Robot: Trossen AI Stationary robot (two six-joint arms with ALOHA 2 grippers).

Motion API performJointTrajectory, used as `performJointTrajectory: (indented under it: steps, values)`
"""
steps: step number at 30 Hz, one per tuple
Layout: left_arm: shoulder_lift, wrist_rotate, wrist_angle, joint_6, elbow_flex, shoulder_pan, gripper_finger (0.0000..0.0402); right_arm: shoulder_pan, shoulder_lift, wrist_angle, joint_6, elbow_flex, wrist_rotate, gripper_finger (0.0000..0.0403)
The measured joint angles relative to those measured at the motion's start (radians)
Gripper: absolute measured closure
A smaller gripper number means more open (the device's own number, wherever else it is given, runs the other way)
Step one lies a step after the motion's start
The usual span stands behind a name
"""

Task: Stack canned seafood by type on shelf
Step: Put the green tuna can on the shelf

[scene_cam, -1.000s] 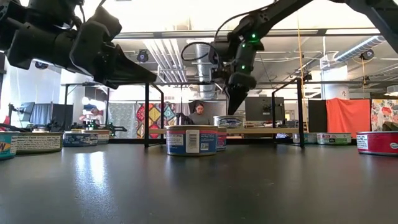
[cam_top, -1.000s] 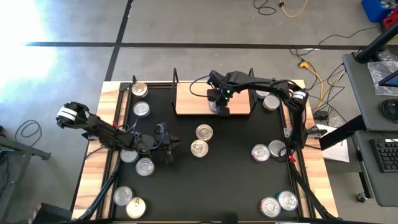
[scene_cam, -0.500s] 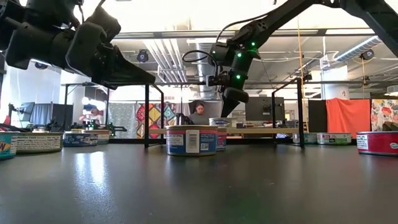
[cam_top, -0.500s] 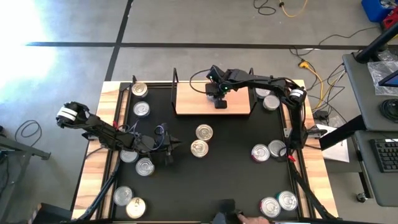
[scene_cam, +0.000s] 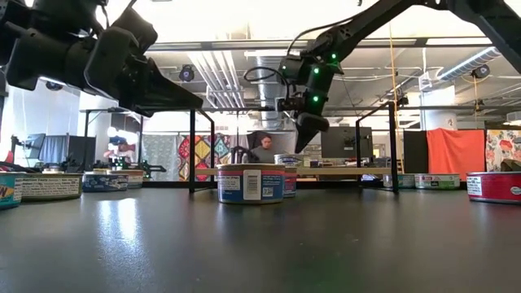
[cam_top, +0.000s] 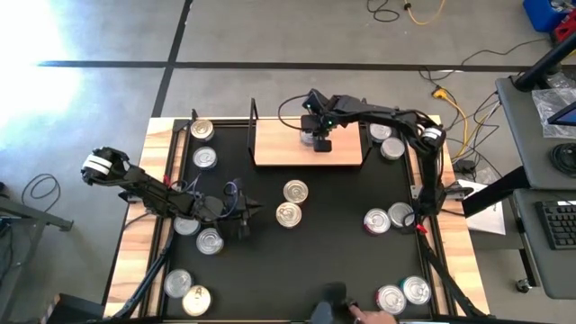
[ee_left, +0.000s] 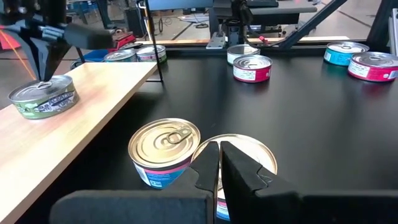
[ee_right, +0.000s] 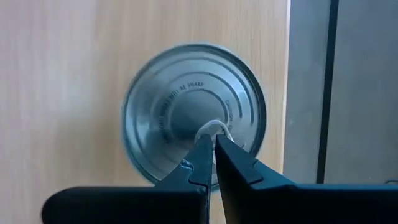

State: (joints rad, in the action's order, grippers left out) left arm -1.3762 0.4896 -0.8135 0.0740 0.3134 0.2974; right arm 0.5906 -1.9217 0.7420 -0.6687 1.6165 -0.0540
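Observation:
A silver-lidded tin (ee_right: 193,112) with a green side label (ee_left: 43,96) stands on the light-wood shelf (cam_top: 279,148), near its middle (cam_top: 312,138). My right gripper (ee_right: 211,146) is shut and points down over this tin's lid (scene_cam: 286,157). My left gripper (ee_left: 219,163) is shut and hovers above the black table (cam_top: 255,210), just short of a gold-lidded tin (ee_left: 165,146) and another gold-lidded tin (ee_left: 249,149). Other tins stand scattered on the table, such as one (cam_top: 205,158) on the left and a pair (cam_top: 389,218) on the right. My right gripper comes at the shelf tin from above, its shut fingertips (ee_right: 202,155) over the lid near the middle. I cannot tell whether they touch the lid. The tin stands upright on the board.
Black wire posts (cam_top: 253,112) rise at both ends of the shelf. Tins cluster at the table's left edge (cam_top: 198,234), near corners (cam_top: 186,292) (cam_top: 403,294) and far right (cam_top: 385,141). A person's hand (cam_top: 364,315) shows at the near edge. Bare black table lies in the middle (cam_top: 333,243).
My right gripper has moved toward the table's far edge above the shelf, staying shut. The tin under it has slid along the board the same way, from near the shelf's near edge toward its middle. A person's hand has come in at the near edge.

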Motion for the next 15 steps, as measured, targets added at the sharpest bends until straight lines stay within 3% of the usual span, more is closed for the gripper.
performJointTrajectory:
  steps: [15]
  values:
    - [0.000,0.001,0.002,-0.005,0.000,0.008,0.0402,0.021,-0.037,-0.094,-0.028,0.000,-0.052,0.0390]
